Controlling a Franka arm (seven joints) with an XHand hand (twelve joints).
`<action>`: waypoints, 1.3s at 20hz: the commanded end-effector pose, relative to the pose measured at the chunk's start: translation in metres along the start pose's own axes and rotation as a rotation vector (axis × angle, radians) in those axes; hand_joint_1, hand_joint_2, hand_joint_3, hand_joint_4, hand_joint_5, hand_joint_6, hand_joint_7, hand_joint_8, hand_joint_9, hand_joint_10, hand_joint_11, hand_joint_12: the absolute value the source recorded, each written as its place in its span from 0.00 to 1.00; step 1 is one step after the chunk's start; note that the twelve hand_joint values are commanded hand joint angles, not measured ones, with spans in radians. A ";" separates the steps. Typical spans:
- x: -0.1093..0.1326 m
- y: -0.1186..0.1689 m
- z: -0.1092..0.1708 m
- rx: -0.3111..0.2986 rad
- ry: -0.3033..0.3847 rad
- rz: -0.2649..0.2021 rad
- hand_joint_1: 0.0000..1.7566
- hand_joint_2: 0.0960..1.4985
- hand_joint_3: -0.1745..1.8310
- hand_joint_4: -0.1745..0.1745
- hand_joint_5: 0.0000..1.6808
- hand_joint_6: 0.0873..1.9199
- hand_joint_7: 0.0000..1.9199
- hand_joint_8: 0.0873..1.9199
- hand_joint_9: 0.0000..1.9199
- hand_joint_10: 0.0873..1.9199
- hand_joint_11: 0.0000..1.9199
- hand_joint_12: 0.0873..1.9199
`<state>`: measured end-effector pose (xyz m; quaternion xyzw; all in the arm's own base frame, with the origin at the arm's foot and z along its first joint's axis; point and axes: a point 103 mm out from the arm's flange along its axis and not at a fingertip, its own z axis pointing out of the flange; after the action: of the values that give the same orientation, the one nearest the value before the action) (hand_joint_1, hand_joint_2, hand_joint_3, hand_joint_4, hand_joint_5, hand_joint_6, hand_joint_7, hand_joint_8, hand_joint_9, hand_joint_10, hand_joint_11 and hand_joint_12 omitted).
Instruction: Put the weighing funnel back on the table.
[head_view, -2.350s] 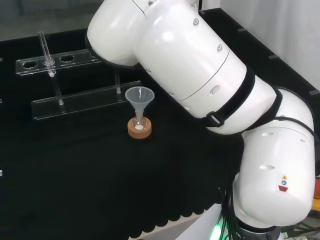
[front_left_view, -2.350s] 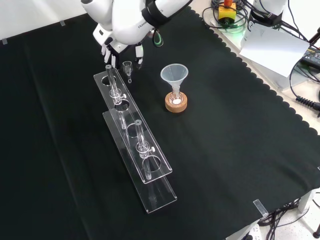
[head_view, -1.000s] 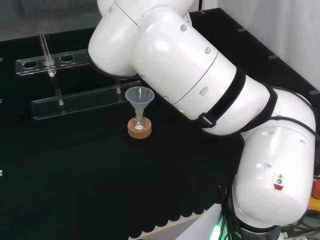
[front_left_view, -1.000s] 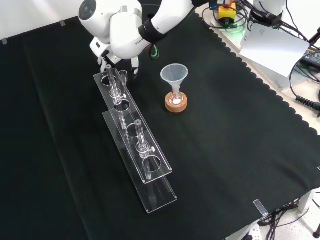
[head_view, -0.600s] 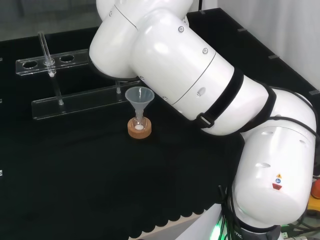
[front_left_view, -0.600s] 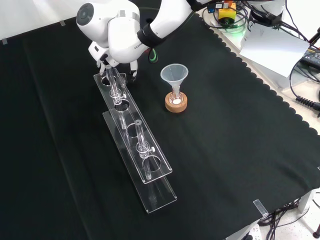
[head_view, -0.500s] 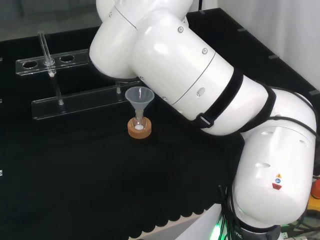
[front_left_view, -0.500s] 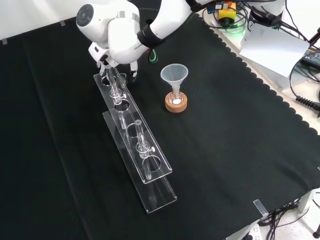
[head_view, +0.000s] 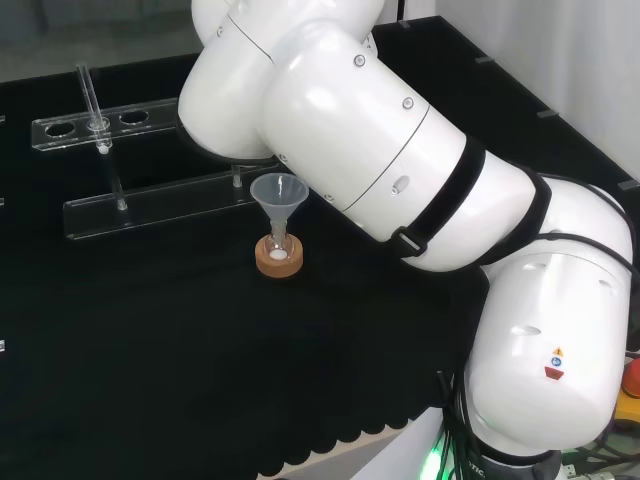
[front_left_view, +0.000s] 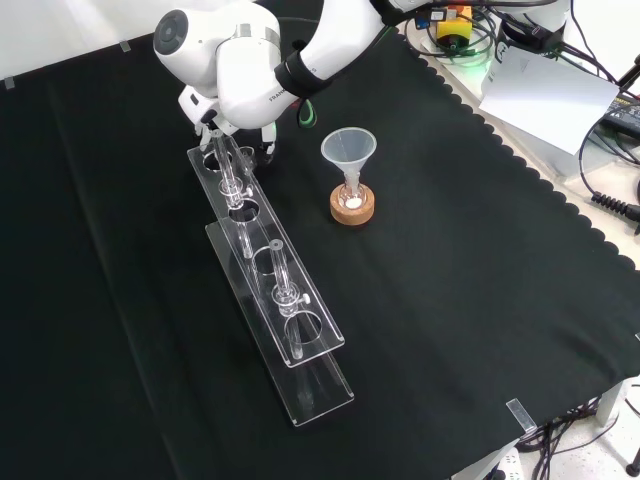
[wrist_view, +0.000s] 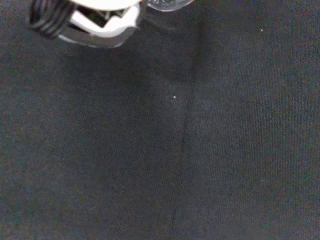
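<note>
The hand (wrist_view: 100, 25) hovers low over the far desk (front_left_view: 450, 300). Whether it grips the weighing funnel (wrist_view: 167, 4) I cannot tell, so the placing looks unfinished.

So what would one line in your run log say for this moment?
hand: low over cloth, beside tube rack | funnel: upright in flask on cork ring | grip: cannot tell
</note>
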<state>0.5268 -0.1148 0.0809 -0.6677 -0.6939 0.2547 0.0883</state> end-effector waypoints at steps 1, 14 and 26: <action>-0.005 -0.004 0.000 0.016 0.003 0.014 0.53 0.53 0.23 0.60 0.47 0.37 0.16 0.33 0.33 0.23 0.25 0.61; -0.013 -0.032 -0.016 0.003 0.026 0.025 0.46 0.39 0.34 0.31 0.09 0.00 0.00 0.07 0.04 0.35 0.00 0.69; -0.013 -0.088 -0.054 -0.073 0.045 0.060 0.46 0.40 0.34 0.29 0.14 0.00 0.00 0.23 0.11 0.35 0.03 0.71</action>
<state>0.4930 -0.1199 0.1464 -0.6883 -0.6802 0.2406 0.0756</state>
